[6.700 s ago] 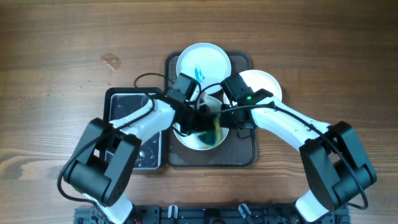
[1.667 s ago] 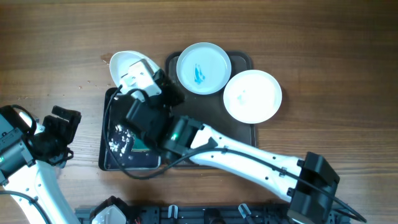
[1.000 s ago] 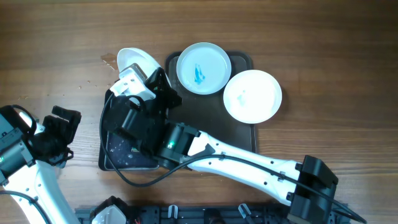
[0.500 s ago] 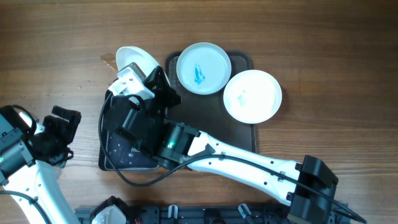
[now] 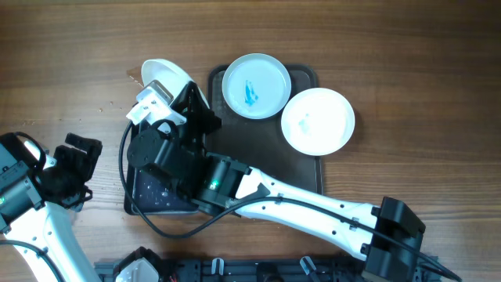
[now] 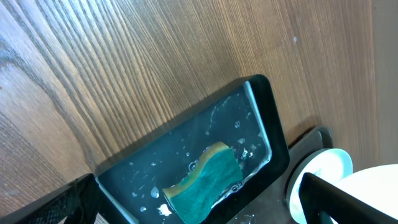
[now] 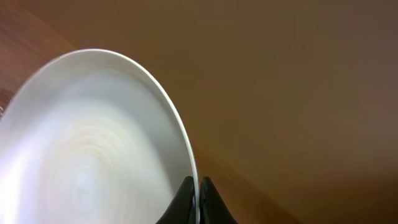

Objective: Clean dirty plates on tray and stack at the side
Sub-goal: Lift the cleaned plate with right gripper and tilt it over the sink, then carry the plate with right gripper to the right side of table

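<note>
My right gripper (image 7: 196,190) is shut on the rim of a white plate (image 7: 93,137) and holds it tilted. From above, this plate (image 5: 162,76) hangs over the wood just left of the dark tray (image 5: 301,176), with the right gripper (image 5: 182,92) at its near edge. A plate with a teal smear (image 5: 256,84) lies at the tray's far end. A third white plate (image 5: 318,120) overhangs the tray's right rim. My left gripper (image 5: 84,168) stands open at the far left, empty and away from all plates.
A glossy black basin (image 6: 258,118) holds water drops and a green sponge (image 6: 205,186); from above the basin (image 5: 137,200) lies mostly under my right arm. The left gripper (image 6: 202,208) faces it. Bare wood surrounds the tray.
My right gripper has risen high and moved to the left with the plate and turned its wrist. The left arm has moved far to the left, risen and opened its gripper; the two other plates have not moved.
</note>
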Controlling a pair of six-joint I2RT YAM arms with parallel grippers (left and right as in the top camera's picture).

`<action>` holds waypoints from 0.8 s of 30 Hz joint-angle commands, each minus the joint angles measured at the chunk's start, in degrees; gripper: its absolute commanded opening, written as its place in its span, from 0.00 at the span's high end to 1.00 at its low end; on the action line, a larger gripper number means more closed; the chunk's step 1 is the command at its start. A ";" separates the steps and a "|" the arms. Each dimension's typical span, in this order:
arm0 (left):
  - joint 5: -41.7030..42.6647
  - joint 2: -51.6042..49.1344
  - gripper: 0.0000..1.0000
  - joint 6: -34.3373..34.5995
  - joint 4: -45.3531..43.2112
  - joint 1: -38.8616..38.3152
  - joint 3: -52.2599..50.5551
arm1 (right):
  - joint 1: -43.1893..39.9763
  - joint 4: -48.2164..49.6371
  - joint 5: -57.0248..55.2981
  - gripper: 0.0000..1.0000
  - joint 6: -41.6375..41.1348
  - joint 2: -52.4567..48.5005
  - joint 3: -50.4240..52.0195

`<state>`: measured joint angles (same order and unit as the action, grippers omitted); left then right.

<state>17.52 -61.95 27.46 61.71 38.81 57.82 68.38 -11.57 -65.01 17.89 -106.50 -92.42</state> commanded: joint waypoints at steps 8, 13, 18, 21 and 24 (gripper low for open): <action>1.07 0.66 0.00 -0.26 -0.04 0.48 1.25 | -14.64 -26.10 47.91 0.96 -44.19 2.08 -1.49; 1.07 0.66 0.00 -0.26 -0.04 0.48 1.25 | -33.55 -26.34 74.10 0.96 -48.50 11.63 -1.49; 1.07 0.66 0.00 -0.26 -0.04 0.48 1.25 | -56.48 -32.68 77.99 0.96 -52.61 20.33 -1.46; 1.07 0.66 0.00 -0.26 -0.04 0.48 1.25 | -73.35 -41.59 81.35 0.96 -52.11 21.16 -1.25; 1.07 0.66 0.00 -0.26 -0.04 0.48 1.25 | -88.78 -46.27 81.40 0.96 -48.48 19.28 3.15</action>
<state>17.74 -61.93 27.46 61.71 38.81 57.84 -11.03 -55.75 12.47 -32.71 -85.01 -93.27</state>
